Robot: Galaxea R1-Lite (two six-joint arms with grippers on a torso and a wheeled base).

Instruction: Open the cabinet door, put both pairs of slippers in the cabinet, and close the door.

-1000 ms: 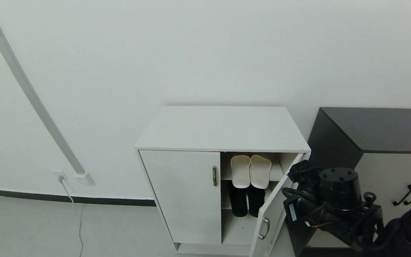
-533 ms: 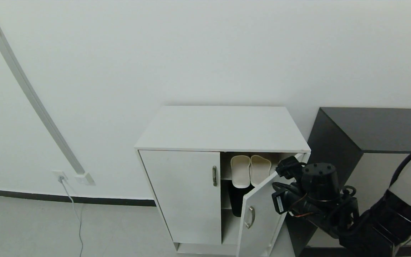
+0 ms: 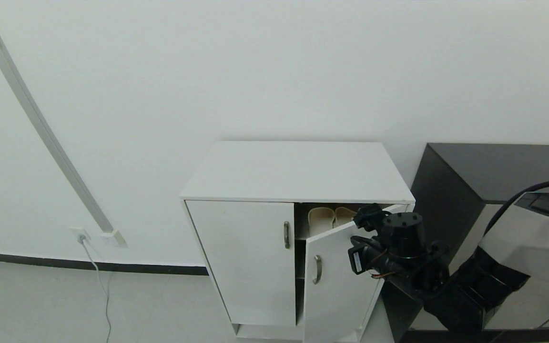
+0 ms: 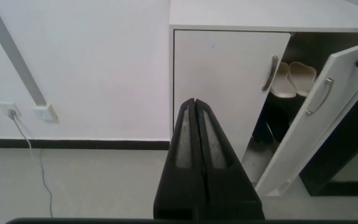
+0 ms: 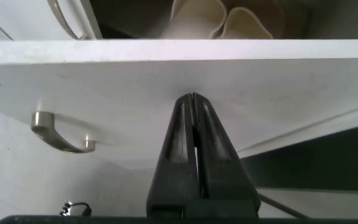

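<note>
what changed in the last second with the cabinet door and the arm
The right door swung from partly open to less open, still ajar, pushed by the shut right tool, which moved leftward toward the cabinet. It now hides most of the white slippers. The left door stayed shut; the cabinet did not move.

The right arm (image 3: pixel 451 295) enters the head view from about 4 o'clock and stretches toward 10 o'clock, its round black wrist (image 3: pixel 401 233) sitting just behind the right hand (image 3: pixel 363 218). That hand's two fingers (image 5: pixel 180 134) are pressed flat together, tips level. The left hand (image 4: pixel 194 104) points forward, its fingers (image 4: pixel 184 140) likewise closed with no gap between them.
</note>
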